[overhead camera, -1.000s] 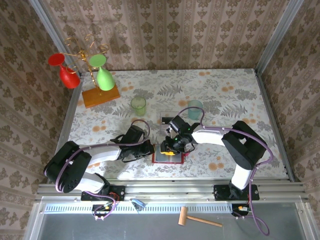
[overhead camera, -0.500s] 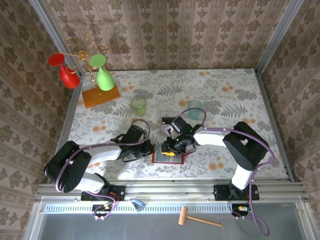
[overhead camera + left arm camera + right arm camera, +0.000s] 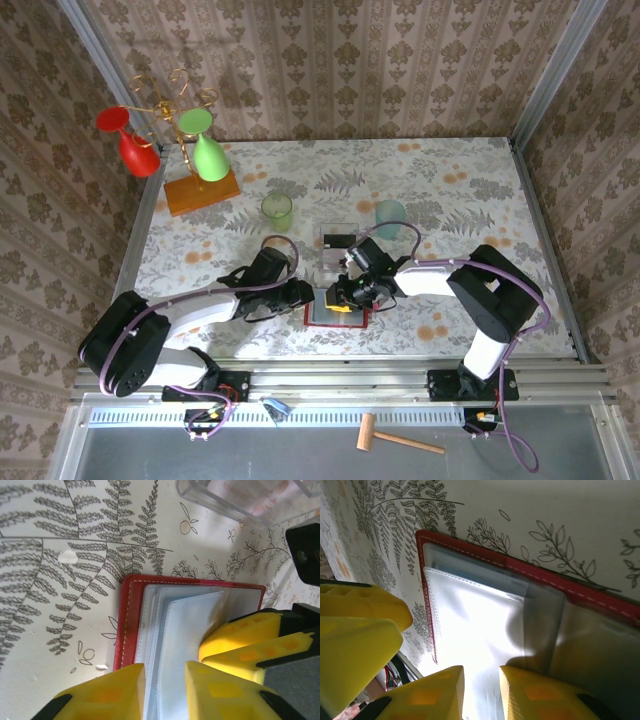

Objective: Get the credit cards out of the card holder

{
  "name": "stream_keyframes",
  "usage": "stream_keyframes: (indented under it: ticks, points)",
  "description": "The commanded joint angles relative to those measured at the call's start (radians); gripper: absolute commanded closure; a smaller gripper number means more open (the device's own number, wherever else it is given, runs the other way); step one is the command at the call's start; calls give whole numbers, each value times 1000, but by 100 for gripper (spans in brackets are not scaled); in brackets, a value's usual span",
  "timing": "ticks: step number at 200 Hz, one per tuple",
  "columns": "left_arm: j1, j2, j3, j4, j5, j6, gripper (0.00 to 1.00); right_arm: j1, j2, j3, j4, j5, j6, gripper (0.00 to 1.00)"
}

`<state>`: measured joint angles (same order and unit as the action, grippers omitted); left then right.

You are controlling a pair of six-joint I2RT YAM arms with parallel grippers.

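Lower centre of the overhead frame: both arms crowd the card holder point(image 3: 335, 312), which lies open and flat on the floral table point(image 3: 480, 180).

The left gripper point(image 3: 165, 672) has its fingers spread a little. They straddle the near edge of the clear pockets and clamp nothing.

The right gripper point(image 3: 481, 672) has its fingers close together with a clear pocket leaf running between them. Whether they truly bite it, I cannot tell.

Here's the danger. Nothing pins the red cover, so a pull on that leaf could drag or lift the entire holder instead of freeing the credit cards. The plastic looks slick, and a shallow pinch may slide off. The two sets of yellow fingers sit just beside each other, so one careless move means a knock.

Farther off, at the upper right of the left wrist frame, a clear box point(image 3: 220, 505) lies near. A shoved holder could run into it.
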<state>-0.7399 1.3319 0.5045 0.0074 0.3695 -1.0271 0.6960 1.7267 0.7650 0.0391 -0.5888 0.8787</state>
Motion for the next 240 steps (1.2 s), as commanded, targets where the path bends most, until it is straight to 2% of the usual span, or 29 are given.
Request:
stream_keyframes:
  ticks: [1, 46, 147, 240]
  points:
    - [-16, -6, 38, 0, 3, -17, 68, -9, 13, -41, -5, 22, 19, 74]
    - [-36, 32, 47, 19, 15, -27, 62, -19, 21, -65, 33, 9, 28, 74]
    - [-71, 97, 69, 17, 5, -33, 59, -30, 25, -81, 43, -3, 28, 75]
    - [-83, 85, 71, -7, -20, -39, 55, -33, 25, -85, 42, -7, 24, 75]
